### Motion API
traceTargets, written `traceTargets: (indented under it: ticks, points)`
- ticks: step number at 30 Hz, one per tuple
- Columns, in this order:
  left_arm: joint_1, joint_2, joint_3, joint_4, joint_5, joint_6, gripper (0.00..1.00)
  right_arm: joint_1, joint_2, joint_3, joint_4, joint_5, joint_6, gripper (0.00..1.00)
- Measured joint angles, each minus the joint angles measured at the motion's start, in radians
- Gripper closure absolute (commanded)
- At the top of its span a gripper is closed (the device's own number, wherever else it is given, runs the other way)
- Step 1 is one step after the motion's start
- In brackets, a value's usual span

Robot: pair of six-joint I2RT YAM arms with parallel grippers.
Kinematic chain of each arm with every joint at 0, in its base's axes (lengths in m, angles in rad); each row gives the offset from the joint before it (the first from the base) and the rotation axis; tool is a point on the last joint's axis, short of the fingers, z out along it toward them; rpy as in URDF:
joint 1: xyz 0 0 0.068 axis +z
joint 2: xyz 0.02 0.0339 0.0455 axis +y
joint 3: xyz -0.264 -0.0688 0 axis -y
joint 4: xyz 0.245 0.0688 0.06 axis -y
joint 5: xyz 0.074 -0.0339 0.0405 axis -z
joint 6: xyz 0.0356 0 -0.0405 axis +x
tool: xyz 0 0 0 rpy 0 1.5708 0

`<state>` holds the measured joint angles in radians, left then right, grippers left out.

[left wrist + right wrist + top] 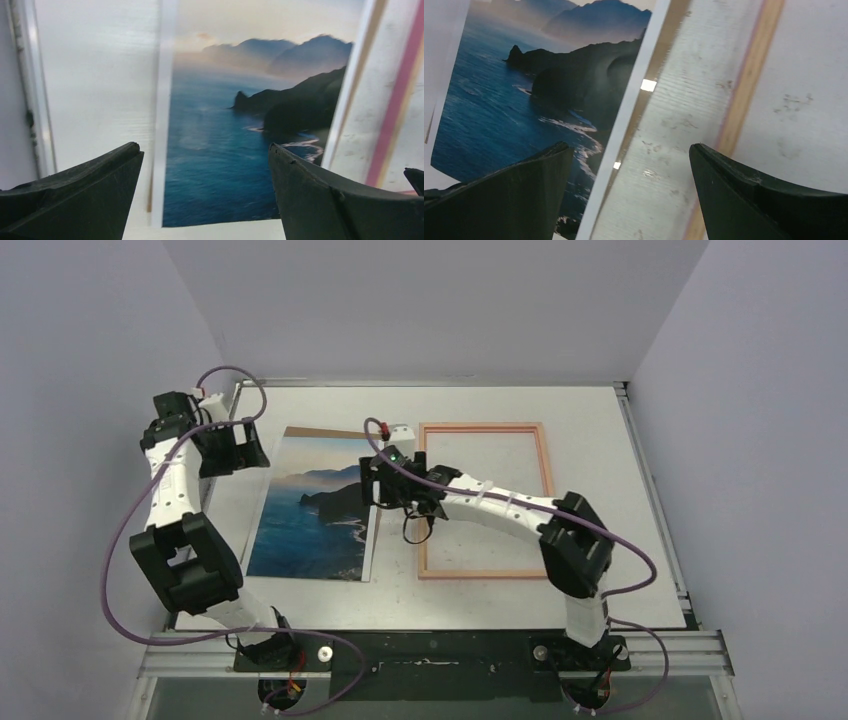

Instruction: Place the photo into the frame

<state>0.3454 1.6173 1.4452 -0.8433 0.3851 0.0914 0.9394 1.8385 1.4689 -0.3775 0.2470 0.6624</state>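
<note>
The left gripper [202, 147] is hovering agape and empty by the photo's [315, 505] left edge, the right gripper [629, 145], arm angled leftward, likewise between photo and frame [545, 455].

- You have a white table [600, 430] before you, its surface scuffed with faint grey marks [794, 102].
- Pale lavender walls [420, 300] close the table in at the back and on both sides.
- A metal rail [450, 652] runs along the table's near edge; thinner side rails [652, 490] line its left and right edges.
- A thin brown strip [664, 50] — you can't tell of what — lies flat on the table, left of its centre.
</note>
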Motion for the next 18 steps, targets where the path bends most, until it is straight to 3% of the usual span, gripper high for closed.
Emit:
traceTargets:
  ticks: [6, 13, 15, 18]
  points:
    - [0.089, 0.029, -0.071, -0.054, -0.05, 0.131, 0.0, 0.059, 0.221, 0.15, 0.016, -0.004, 0.058, 0.1]
    - [0.09, 0.053, -0.194, 0.024, -0.161, 0.182, 0.06, 0.052, 0.365, 0.247, 0.002, 0.0, 0.098, 0.1]
    - [0.09, 0.076, -0.196, 0.051, -0.181, 0.185, 0.1, 0.045, 0.371, 0.245, 0.001, -0.003, 0.109, 0.1]
    - [0.09, 0.122, -0.195, 0.078, -0.187, 0.183, 0.25, 0.032, 0.37, 0.231, 0.026, -0.016, 0.123, 0.1]
